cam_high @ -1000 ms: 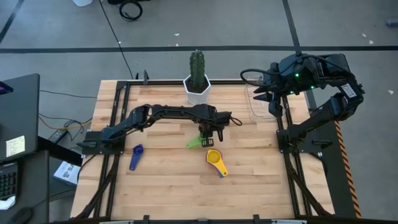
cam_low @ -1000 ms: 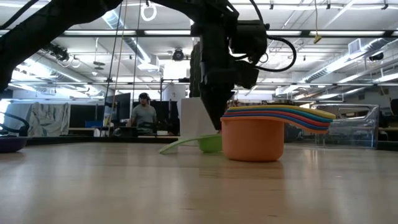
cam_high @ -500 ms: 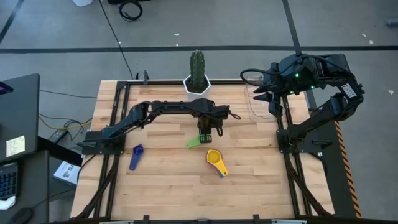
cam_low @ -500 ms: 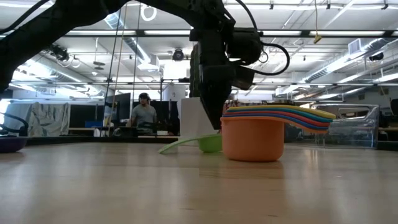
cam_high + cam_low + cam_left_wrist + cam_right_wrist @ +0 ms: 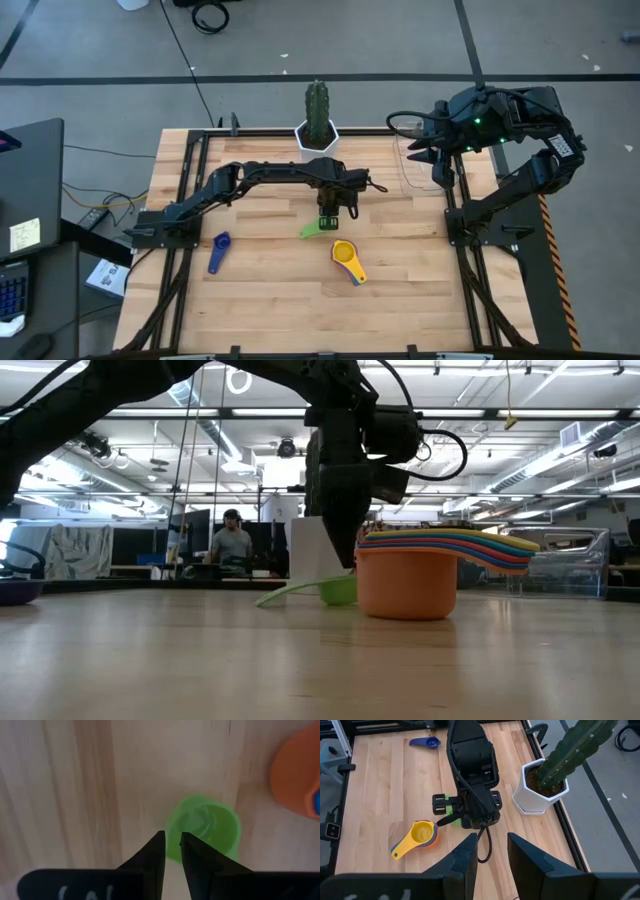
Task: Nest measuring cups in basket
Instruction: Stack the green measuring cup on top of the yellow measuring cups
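A green measuring cup [image 5: 205,830] stands on its base on the wooden table [image 5: 260,300], its handle [image 5: 308,231] pointing toward the near left. My left gripper [image 5: 172,842] hangs straight down just above its rim. The fingers stand a narrow gap apart and I see no touch. A stack of nested cups [image 5: 346,256], yellow on top and orange [image 5: 405,585] at the bottom, sits just to the near right. A blue cup [image 5: 219,247] lies at the near left. The clear basket [image 5: 415,165] stands at the far right, and my right gripper [image 5: 492,852] waits open above it.
A white faceted pot with a green cactus [image 5: 318,135] stands at the far edge, behind my left arm. Bare wood lies toward the near edge. In the low view a person [image 5: 232,545] sits in the room beyond the table.
My left gripper has shifted a little toward the table's left and far side, over the green cup, and turned slightly about its own axis. It has then held still. The cups have not moved.
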